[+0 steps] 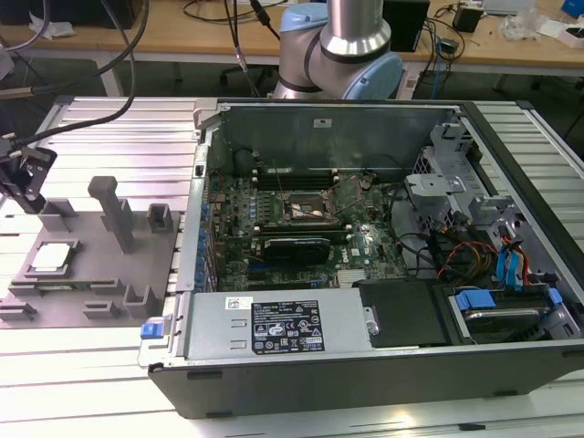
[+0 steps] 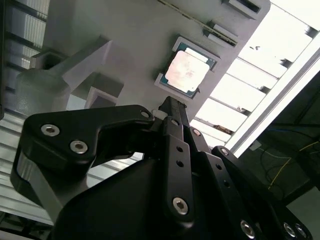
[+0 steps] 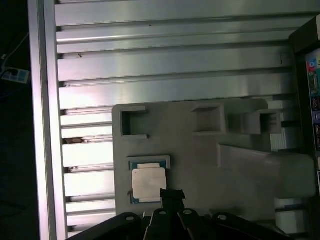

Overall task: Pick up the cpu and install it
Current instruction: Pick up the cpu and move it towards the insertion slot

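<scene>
The cpu (image 1: 50,257), a thin square chip with a pale metal top, lies flat in a shallow recess of the grey fixture (image 1: 91,274) at the exterior view's left. Both wrist views show it too, cpu (image 2: 186,70) and cpu (image 3: 148,183), still seated in the recess. My black gripper (image 1: 23,178) hangs above the fixture's far corner, apart from the chip. In both wrist views its fingertips (image 2: 170,102) are pressed together with nothing between them, and the gripper (image 3: 171,194) tip only looks close to the chip's edge.
An open computer case (image 1: 365,383) lies to the exterior view's right of the fixture, with the motherboard and its black socket frame (image 1: 306,205) inside. The fixture carries a tall post (image 1: 114,210) and small walled pockets (image 1: 160,219). Ribbed aluminium table (image 3: 170,65) lies underneath.
</scene>
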You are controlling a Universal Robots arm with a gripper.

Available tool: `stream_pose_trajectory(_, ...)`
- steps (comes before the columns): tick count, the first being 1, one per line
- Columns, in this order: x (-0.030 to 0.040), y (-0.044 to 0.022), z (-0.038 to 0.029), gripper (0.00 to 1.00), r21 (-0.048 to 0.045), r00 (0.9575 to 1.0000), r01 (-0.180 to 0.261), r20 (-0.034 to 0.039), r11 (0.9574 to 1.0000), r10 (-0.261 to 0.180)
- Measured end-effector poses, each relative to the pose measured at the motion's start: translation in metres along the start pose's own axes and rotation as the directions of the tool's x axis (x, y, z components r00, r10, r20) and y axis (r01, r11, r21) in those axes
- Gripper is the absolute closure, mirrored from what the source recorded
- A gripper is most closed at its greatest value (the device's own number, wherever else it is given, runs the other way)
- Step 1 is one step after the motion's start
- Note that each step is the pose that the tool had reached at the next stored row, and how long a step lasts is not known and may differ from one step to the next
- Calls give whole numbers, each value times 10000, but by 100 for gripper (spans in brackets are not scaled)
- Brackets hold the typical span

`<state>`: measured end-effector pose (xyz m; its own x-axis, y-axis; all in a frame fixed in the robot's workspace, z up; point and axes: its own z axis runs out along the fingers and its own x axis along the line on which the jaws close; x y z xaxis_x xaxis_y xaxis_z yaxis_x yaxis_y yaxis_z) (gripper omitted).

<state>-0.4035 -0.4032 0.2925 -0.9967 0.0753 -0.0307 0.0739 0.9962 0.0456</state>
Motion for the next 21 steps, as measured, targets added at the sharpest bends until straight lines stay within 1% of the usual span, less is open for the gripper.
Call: stream_pose_trajectory(21, 132, -15, 108, 89, 1, 10000, 0, 0, 10000, 0)
